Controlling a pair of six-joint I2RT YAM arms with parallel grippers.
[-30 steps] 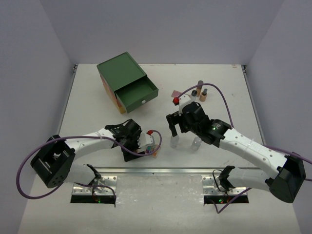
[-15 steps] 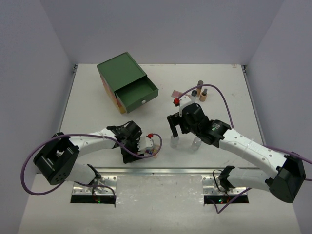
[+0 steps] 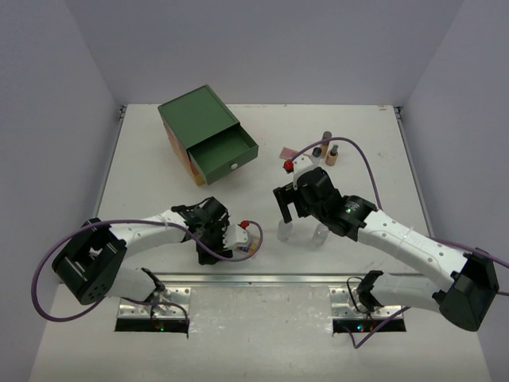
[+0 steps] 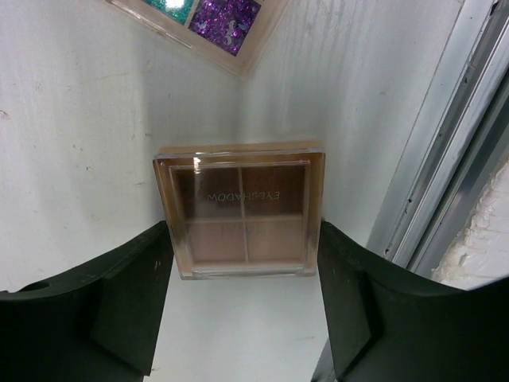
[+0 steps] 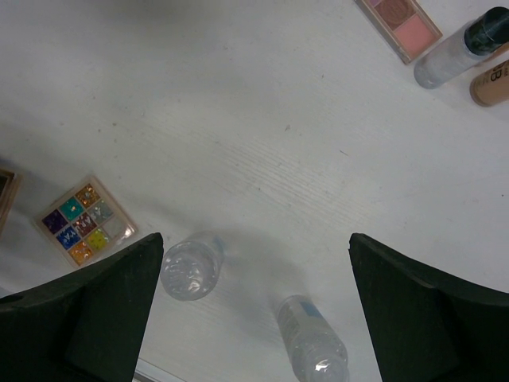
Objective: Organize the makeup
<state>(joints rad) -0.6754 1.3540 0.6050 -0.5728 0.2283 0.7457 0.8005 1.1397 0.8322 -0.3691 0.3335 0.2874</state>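
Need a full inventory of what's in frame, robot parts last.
drawer chest: 1, green, far left of the table, one drawer pulled out
tan palette: 1, tan, near edge, between the left gripper's fingers
multicolour palette: 1, glitter pans, next to the tan palette
pink palette: 1, pink, far side, right of centre
clear bottles: 2, clear, centre, below the right gripper
slim tubes: 3, two tan to brown and one clear, with dark caps, beside the pink palette
table: 1, white
left gripper: 1, black fingers either side of the tan palette, grip unclear
right gripper: 1, black fingers, open, above the clear bottles
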